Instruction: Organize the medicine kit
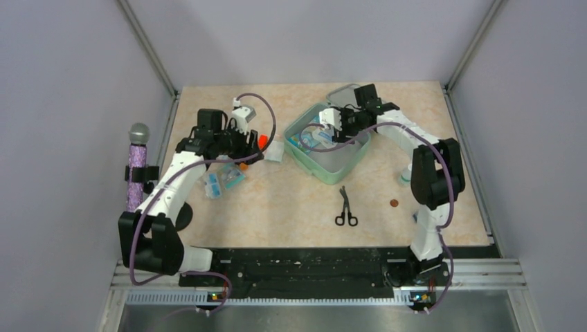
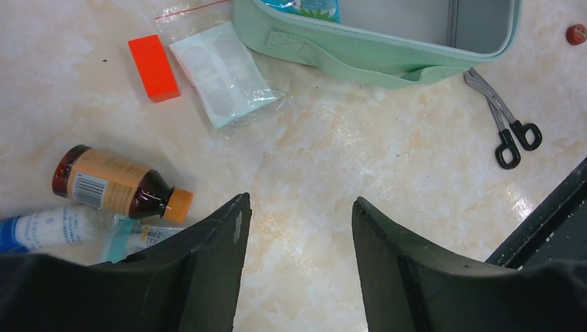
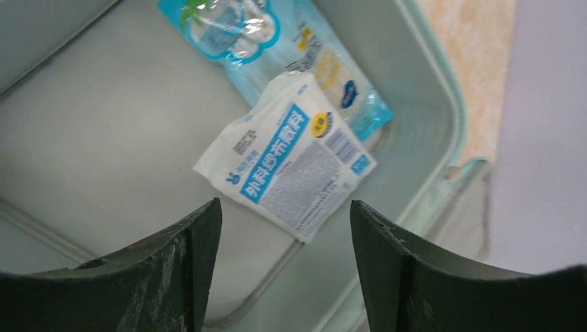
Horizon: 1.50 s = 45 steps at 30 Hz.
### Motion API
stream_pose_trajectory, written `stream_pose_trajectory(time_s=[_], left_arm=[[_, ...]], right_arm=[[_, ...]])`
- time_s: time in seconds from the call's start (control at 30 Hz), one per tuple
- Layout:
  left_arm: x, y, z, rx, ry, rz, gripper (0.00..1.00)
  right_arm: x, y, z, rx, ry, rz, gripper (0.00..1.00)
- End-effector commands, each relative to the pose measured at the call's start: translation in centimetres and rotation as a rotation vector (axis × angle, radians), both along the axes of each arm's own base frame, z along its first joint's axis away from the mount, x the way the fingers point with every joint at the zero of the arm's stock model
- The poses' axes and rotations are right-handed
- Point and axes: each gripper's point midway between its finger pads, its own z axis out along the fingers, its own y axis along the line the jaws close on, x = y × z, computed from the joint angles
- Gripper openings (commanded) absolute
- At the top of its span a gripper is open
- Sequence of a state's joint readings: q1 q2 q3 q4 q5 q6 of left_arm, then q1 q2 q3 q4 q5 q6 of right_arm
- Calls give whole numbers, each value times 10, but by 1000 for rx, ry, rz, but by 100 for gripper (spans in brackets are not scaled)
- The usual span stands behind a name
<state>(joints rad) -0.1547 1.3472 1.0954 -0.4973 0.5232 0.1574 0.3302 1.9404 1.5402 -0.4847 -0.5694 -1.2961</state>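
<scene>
One white packet [image 3: 289,169] near kit [image 3: 422,104] wall, open floor alongside

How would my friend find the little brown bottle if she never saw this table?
Start at the mint-green case, then go past the clear bag and the orange block beside it, toward the left gripper. There the brown bottle lies on its side next to flat blue-and-white packets. It is dark brown, with an orange label and an orange cap.

Mint-green case [image 3: 97,138] open under right hand [image 3: 284,214]; white packet [image 3: 291,162], blue pouch [image 3: 277,41] flat inside. Brown bottle [image 2: 114,185] on side beside left hand [image 2: 301,207].
</scene>
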Motion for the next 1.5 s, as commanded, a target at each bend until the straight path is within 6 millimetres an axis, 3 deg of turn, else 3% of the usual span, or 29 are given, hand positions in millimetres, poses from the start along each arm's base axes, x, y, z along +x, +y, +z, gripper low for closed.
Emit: stream_pose_trajectory(time_s=[0.0,0.17,0.33,0.43,0.57,0.87,1.03,1.27,1.47], left_arm=[[1,-8,14,-21,-6,-75,60],[4,-6,9,-9,19,-64,59],[12,-3,11,8,-2,-40,59],[16,1,13,33,-16,-28,59],[17,6,11,56,-21,-23,59],[17,6,7,47,-7,-9,58],[14,15,-3,101,17,12,59],[-8,44,-25,275,82,3,59],[-36,69,-52,424,149,-32,59]], right_arm=[[-16,-7,-27,-66,185,12,66],[-2,-16,-54,-169,140,30,66],[32,-22,-74,-226,-22,-24,65],[58,-14,-65,-167,-101,-94,65],[78,1,-47,-83,-123,-140,65],[92,4,-47,-59,-151,-241,64],[76,-1,-30,-50,-151,-232,64],[19,-11,-15,-62,-41,-186,66],[-23,-11,22,70,63,-264,66]])
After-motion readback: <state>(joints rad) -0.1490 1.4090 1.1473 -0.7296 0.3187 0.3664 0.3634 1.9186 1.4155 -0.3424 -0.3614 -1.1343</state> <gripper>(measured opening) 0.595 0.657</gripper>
